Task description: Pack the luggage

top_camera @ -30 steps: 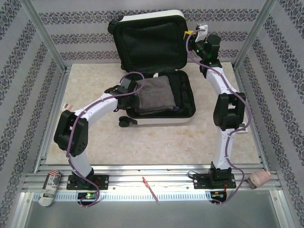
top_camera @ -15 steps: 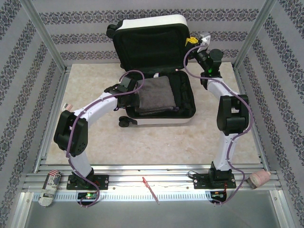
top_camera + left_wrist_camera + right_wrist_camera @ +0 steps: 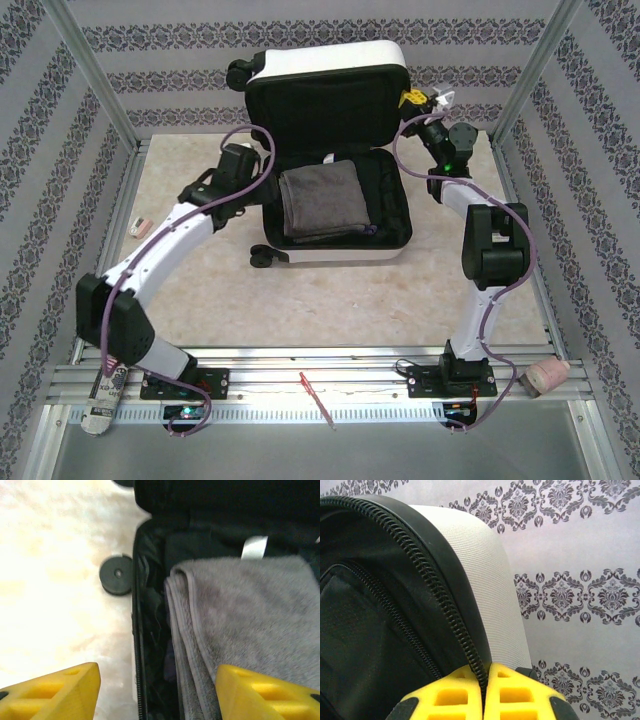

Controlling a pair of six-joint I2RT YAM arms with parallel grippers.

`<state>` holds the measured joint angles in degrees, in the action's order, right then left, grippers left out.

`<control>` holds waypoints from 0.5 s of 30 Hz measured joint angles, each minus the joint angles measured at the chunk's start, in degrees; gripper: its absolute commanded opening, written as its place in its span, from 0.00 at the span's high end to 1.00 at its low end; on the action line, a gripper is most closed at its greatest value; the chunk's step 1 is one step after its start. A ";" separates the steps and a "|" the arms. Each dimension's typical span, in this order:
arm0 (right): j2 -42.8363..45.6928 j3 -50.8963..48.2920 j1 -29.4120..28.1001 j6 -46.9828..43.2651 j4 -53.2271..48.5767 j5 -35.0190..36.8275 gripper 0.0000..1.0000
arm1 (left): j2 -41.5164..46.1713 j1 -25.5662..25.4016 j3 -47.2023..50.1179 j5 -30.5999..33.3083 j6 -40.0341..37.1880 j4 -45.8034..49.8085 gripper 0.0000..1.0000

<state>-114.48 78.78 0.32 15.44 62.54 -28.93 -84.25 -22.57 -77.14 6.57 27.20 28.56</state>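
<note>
Between the fingers of our right gripper (image 3: 484, 680), pinched together, sits just the zip edge (image 3: 455, 625) of the luggage's (image 3: 330, 255) raised lid (image 3: 325, 100), which could slip free and fall on our left gripper (image 3: 157, 680), fingers apart above the towel (image 3: 250, 615).

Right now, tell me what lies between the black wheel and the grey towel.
Left wrist view: the black zippered wall of the luggage stands between wheel and towel.
</note>
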 measured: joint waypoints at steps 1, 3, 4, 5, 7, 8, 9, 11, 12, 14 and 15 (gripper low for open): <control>0.00 -0.37 0.20 0.48 0.48 -0.13 1.00 | 1.57 0.20 0.44 0.33 -0.33 -0.37 0.36; 0.00 -1.07 0.37 1.18 1.40 -0.28 1.00 | 4.50 0.28 1.42 0.98 -1.11 -0.74 0.34; 0.04 -1.40 0.44 1.36 1.70 -0.33 1.00 | 6.32 0.35 2.03 1.25 -1.42 -0.79 0.34; 0.11 -1.73 0.46 1.51 1.95 -0.33 1.00 | 7.54 0.37 2.45 1.53 -1.62 -0.96 0.34; 0.39 -2.60 0.61 2.12 2.84 -0.42 1.00 | 10.51 0.59 3.65 2.34 -1.99 -1.20 0.33; 0.59 -2.97 0.68 2.36 3.19 -0.52 1.00 | 12.11 0.66 4.37 2.86 -2.21 -1.20 0.33; 0.76 -3.37 0.70 2.47 3.50 -0.55 1.00 | 13.33 0.76 4.92 3.23 -2.38 -1.22 0.34; 1.25 -4.15 0.70 2.69 3.87 -0.57 0.99 | 15.37 0.94 5.57 3.87 -2.69 -1.20 0.34; 1.40 -4.35 0.70 2.71 4.02 -0.57 1.00 | 16.33 0.96 5.84 4.20 -2.84 -1.20 0.34; 1.79 -4.87 0.70 2.84 4.17 -0.66 1.00 | 17.66 0.94 6.25 4.59 -3.06 -1.20 0.34; 2.05 -5.20 0.70 2.86 4.17 -0.72 1.00 | 18.18 0.96 6.47 4.76 -3.10 -1.20 0.34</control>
<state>-112.42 73.58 1.02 18.31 66.72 -29.65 -66.06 -21.61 -70.67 11.33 24.10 27.35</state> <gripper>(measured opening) 0.046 0.657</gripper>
